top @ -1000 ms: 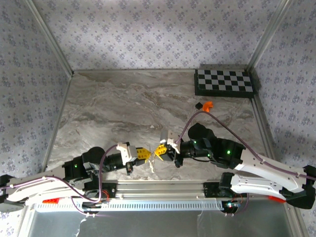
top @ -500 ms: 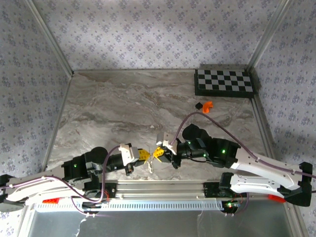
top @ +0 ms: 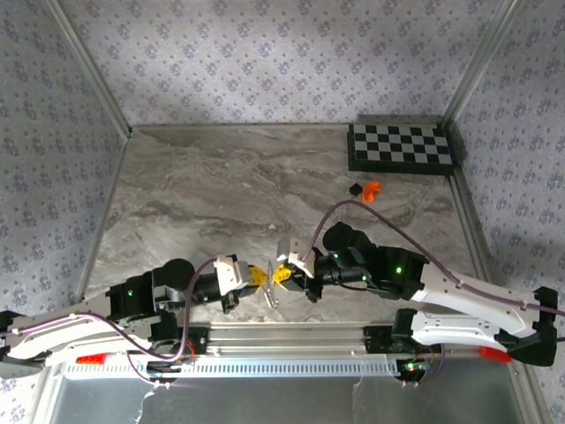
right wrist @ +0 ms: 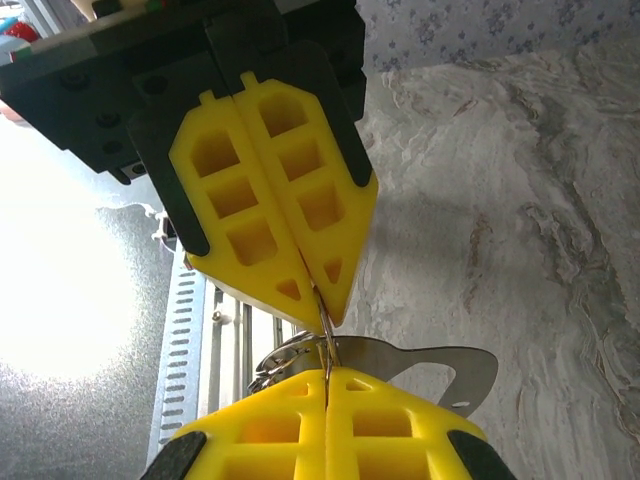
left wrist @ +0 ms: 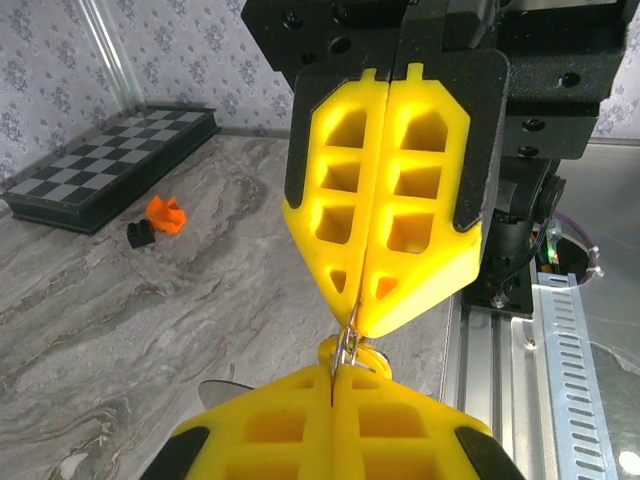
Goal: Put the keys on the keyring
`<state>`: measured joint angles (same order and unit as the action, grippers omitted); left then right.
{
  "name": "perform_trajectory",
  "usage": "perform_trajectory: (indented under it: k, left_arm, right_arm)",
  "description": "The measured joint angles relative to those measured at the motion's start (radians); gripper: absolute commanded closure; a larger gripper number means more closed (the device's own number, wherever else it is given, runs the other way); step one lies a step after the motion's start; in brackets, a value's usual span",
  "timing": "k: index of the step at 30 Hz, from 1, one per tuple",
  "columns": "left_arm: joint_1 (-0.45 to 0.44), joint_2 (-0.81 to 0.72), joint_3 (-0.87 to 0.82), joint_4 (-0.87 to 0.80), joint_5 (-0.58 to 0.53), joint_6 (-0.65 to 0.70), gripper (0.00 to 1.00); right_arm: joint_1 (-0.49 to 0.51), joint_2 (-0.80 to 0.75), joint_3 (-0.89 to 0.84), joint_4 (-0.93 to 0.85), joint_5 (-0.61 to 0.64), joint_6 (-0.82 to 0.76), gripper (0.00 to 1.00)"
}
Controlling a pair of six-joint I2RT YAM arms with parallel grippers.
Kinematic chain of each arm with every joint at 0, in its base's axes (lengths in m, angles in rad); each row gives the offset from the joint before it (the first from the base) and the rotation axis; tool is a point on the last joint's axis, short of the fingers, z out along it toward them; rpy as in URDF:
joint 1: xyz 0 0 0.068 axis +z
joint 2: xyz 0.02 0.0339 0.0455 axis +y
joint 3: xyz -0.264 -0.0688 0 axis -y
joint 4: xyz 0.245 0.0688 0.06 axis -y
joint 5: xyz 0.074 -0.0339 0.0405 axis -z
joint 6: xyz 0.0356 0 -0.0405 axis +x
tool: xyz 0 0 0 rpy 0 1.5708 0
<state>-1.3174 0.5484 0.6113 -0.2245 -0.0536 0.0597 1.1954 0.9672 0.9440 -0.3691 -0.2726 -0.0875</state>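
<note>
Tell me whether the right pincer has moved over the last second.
Yes: the right pincer has slid slightly left, away from the chessboard at the table's far right corner.

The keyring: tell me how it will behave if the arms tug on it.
The keyring looks like thin wire pinched edge-on between the shut left gripper and right gripper, so it is probably light and springy, and may twist or slip. The silvery key beside it seems to hang free, so it would likely swing as the ring moves.
</note>
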Motion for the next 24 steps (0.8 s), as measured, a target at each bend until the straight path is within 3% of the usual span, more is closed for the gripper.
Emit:
perform_trajectory:
  k: [24]
  left_arm:
    - [0.000, 0.089, 0.069, -0.128, -0.002, 0.029, 1.00]
  right_arm:
    - [0.055, 0.036, 0.022, -0.073, 0.089, -0.045, 1.00]
